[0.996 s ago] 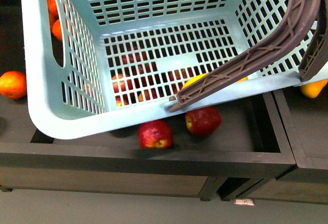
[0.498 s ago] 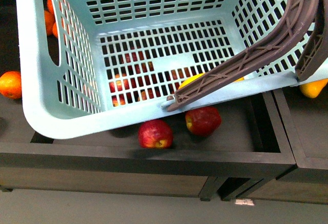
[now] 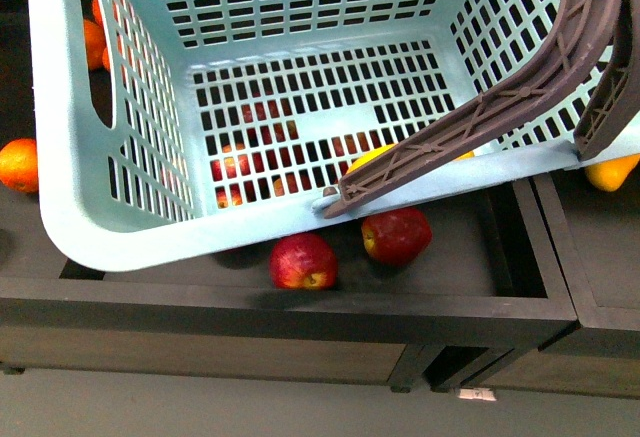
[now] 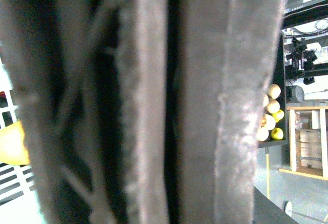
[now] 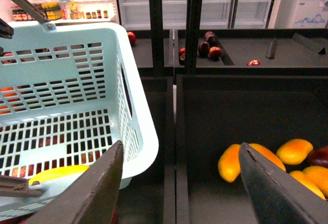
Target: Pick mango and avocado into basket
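The light teal basket [image 3: 130,227] hangs tilted over the dark fruit bins and fills most of the front view. Its brown handles [image 3: 500,107] rise to the upper right. The left wrist view is filled by those handles [image 4: 148,101], and my left gripper is shut on them, its fingers hidden. A yellow mango [image 5: 59,174] lies on the basket floor under a handle, the same mango [image 3: 372,155] partly hidden in the front view. My right gripper [image 5: 180,144] is open and empty beside the basket [image 5: 138,147], above the bin divider. The avocado is out of view.
Two red apples [image 3: 302,261] [image 3: 397,235] lie in the bin under the basket, and oranges [image 3: 18,164] lie to its left. Several yellow-orange fruits [image 5: 230,162] fill the bin beside my right gripper. Another yellow fruit [image 3: 610,172] shows past the basket's right corner.
The basket has drifted a little to the left in the front view. The fruit in the bins has stayed put.
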{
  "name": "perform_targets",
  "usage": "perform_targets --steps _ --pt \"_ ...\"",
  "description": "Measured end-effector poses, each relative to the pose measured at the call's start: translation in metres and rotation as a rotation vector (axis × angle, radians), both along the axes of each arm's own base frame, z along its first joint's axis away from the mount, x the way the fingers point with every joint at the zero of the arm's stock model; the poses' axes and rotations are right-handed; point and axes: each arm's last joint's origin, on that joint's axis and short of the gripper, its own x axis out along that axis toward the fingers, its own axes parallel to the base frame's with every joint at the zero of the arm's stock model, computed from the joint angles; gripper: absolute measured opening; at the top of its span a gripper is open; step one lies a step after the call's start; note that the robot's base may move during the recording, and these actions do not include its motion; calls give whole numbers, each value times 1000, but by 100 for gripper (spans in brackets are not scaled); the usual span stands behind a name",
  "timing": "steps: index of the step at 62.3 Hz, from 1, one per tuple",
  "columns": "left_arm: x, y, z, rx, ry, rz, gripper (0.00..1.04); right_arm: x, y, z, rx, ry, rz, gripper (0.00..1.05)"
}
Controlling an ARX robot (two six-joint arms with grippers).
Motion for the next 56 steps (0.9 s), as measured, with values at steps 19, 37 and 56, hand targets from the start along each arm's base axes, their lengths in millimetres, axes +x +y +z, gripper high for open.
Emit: perform_targets --steps 19,37,56 --pt "-3 -4 0 -13 11 -22 28 0 0 0 0 -3 -2 96" --pt "-2 -2 0 -2 3 -5 28 0 0 0 0 -2 2 96" --pt "1 1 0 5 -5 8 28 0 0 0 0 -2 3 96"
